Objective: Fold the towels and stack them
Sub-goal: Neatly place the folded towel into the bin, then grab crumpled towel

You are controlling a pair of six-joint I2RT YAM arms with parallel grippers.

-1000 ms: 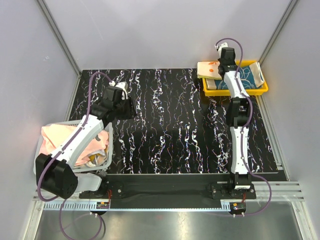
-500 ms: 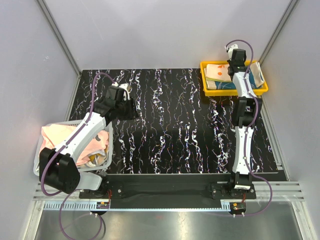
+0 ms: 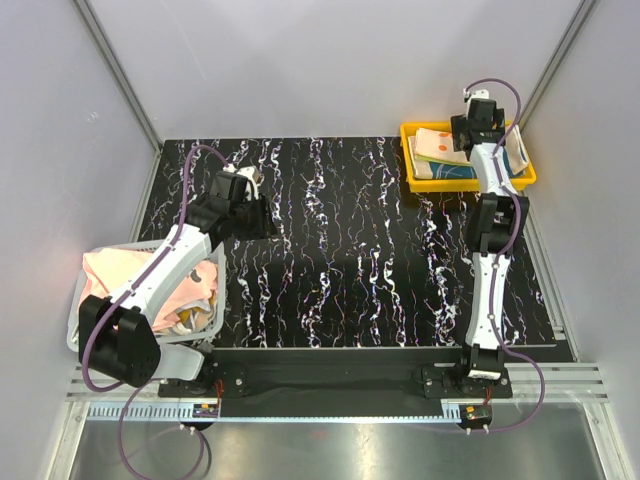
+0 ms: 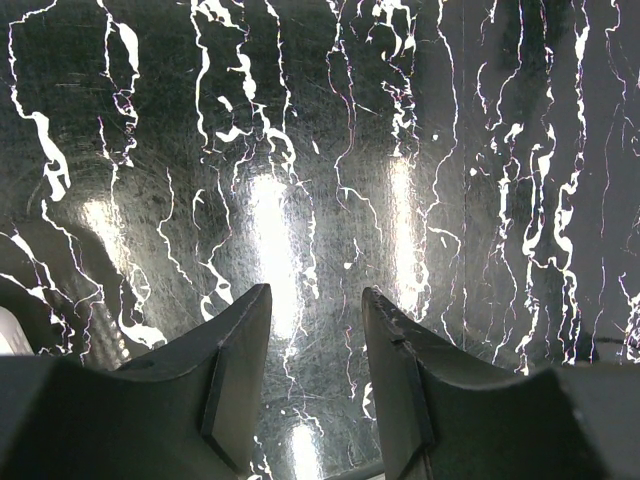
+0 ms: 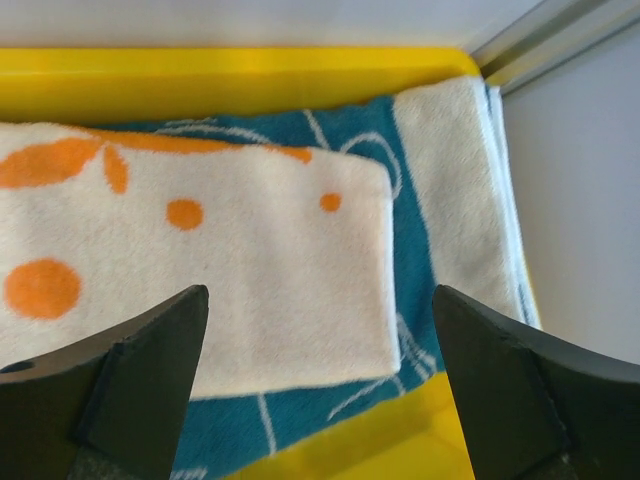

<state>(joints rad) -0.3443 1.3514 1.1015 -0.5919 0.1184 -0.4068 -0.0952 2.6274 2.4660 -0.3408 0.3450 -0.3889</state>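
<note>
Right gripper (image 5: 318,300) jaws wide apart, hovering over orange-and-cream towel (image 5: 200,270), lying on teal towel (image 5: 300,415) in yellow tray (image 5: 230,90), table's 1 o'clock. Left gripper (image 4: 315,300) half apart, empty, 9 o'clock. Risk: low retreat drags top towel, spoiling stack.

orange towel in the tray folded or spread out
Folded: the orange towel lies as a compact, thick-edged rectangle atop the teal towel in the tray.
</note>
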